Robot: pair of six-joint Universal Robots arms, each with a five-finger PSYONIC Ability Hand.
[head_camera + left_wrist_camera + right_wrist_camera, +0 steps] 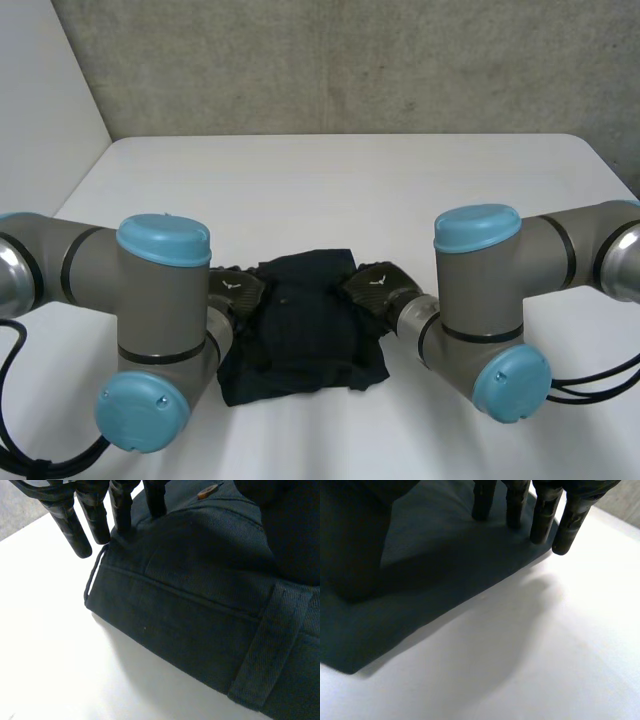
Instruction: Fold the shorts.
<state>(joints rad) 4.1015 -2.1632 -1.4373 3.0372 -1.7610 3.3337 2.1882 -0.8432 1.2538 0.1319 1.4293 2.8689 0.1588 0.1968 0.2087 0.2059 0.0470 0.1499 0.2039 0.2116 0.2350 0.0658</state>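
White tabletop [330, 180] is running out ahead of me toward a grey wall [350, 60] that is filling the top of the head view. Dark blue shorts [300, 340] are lying in a rumpled bundle at the lower middle of that frame, between my two arms. My left hand [238, 290] is sitting at the bundle's left edge and my right hand [372, 285] at its right edge, each touching the cloth.

In the left wrist view my fingers [75, 530] are reaching out straight, side by side and a little apart. The inner tips are resting on the shorts by the waistband, and the outer ones are hanging over bare table beside a corner of the cloth. A belt loop [270, 640] and a brown button [206, 491] are showing on the fabric.

In the right wrist view my fingers [570, 525] are lying straight and close together. Their tips are pressing down near a corner of the shorts, and the outermost one is sitting right at the cloth's edge.
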